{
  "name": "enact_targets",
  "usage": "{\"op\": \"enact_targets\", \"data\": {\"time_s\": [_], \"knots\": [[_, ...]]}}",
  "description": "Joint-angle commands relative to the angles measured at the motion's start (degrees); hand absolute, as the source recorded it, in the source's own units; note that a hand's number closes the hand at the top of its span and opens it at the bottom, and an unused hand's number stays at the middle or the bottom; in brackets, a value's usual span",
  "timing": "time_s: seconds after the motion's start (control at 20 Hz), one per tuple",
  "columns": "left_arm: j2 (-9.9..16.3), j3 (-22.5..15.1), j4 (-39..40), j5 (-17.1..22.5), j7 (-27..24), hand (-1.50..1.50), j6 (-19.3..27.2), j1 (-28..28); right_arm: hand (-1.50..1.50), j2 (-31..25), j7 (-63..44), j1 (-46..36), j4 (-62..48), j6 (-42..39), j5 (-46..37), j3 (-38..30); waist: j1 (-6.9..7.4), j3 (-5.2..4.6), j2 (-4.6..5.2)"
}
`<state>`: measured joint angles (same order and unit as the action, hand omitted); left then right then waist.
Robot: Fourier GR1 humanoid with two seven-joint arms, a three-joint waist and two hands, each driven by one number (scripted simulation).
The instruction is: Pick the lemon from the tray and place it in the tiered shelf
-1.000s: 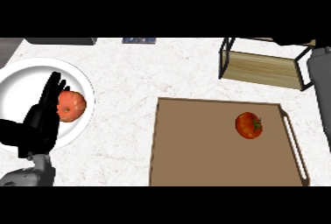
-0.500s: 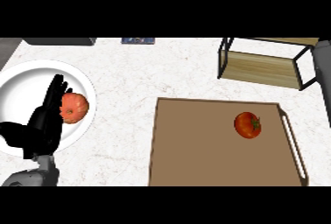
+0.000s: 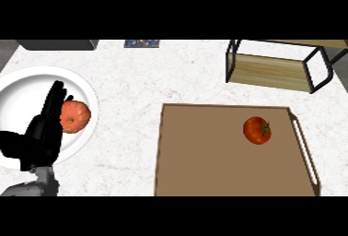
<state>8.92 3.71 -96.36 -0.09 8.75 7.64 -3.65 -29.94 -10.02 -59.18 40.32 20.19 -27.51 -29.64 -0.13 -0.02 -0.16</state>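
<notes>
Head view, looking steeply down on a pale marbled bench (image 3: 129, 83).

Nearest, lower left: grey forearm rising from the bottom edge, ending in the black left hand (image 3: 37, 136). Hand lies over a round white plate (image 3: 81, 87), fingers straight and pointing up the frame, not curled round anything. An orange-red round fruit (image 3: 75, 116) sits on the plate just beside the fingers, at their right edge; contact cannot be told from this angle. Right hand does not show.

Middle, right of centre: brown rectangular tray (image 3: 204, 156) flat on the bench, with a pale handle rail along its right side. On it, toward the upper right, a red round fruit (image 3: 257, 130) with a dark green stem end facing right. It looks like a tomato rather than a lemon. It lies well apart from the left hand, with nothing touching it.

Far, upper right: tiered shelf (image 3: 275, 69), dark metal frame with light wooden boards, standing just beyond the tray's far edge.

Far, upper left: dark grey block (image 3: 58, 44) at the bench's back edge, and a small blue patterned item (image 3: 141, 44) beside it.
</notes>
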Motion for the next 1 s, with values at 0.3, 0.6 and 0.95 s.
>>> {"op": "enact_targets", "data": {"time_s": [0.3,0.6,0.95], "knots": [[-0.3,-0.1,-3.2,-1.8,2.0,0.0,1.5,1.9,-1.5,-9.7,-13.3,14.1,18.6,-9.9,7.8,-5.8,-1.44,-0.01,-0.49],[0.2,1.6,-3.1,0.1,2.5,0.0,0.4,0.4,-1.5,-10.1,-8.6,30.0,29.0,-18.7,17.8,-12.8,-1.05,0.03,-0.14],[1.5,3.5,-3.2,2.6,-0.9,0.0,-3.6,4.1,-1.5,-14.2,-11.6,36.0,34.8,-25.5,25.7,-18.2,0.03,0.01,0.05]]}}
